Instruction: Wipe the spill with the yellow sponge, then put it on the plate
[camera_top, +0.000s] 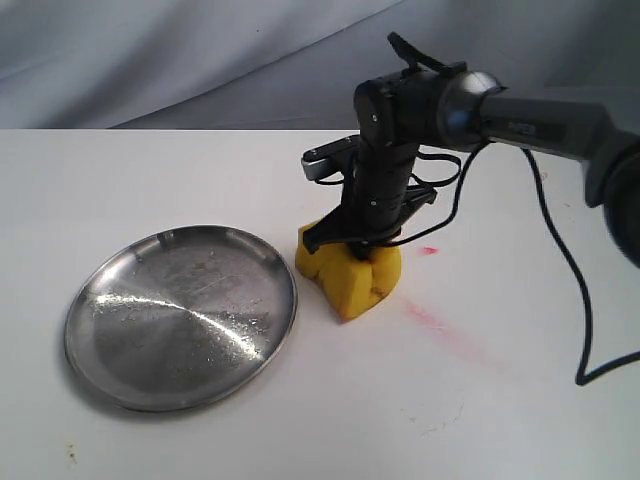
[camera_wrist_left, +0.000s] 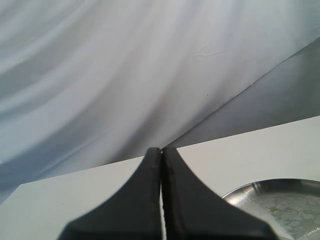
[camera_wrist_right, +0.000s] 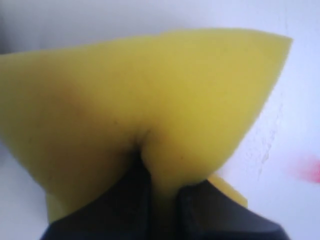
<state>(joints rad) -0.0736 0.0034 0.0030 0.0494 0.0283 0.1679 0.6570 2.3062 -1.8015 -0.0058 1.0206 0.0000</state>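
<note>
1. The plate (camera_top: 150, 340) lies at lower left on the white desk (camera_top: 480, 420).
2. Just right of its rim, the right pincer (camera_top: 362, 243) clenches the yellow sponge (camera_top: 350, 280) from above and presses it to the desk. The spill is visible.
3. Pink smears (camera_top: 440, 322) trail to the sponge's right.
4. The left pincer (camera_wrist_left: 161, 200) is clenched on nothing, and grey cloth (camera_top: 150, 50) hangs behind.

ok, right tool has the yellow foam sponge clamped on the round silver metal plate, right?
No. The right tool clamps the yellow foam sponge, but on the white table beside the round silver metal plate, not on it; exterior view shows this.
</note>
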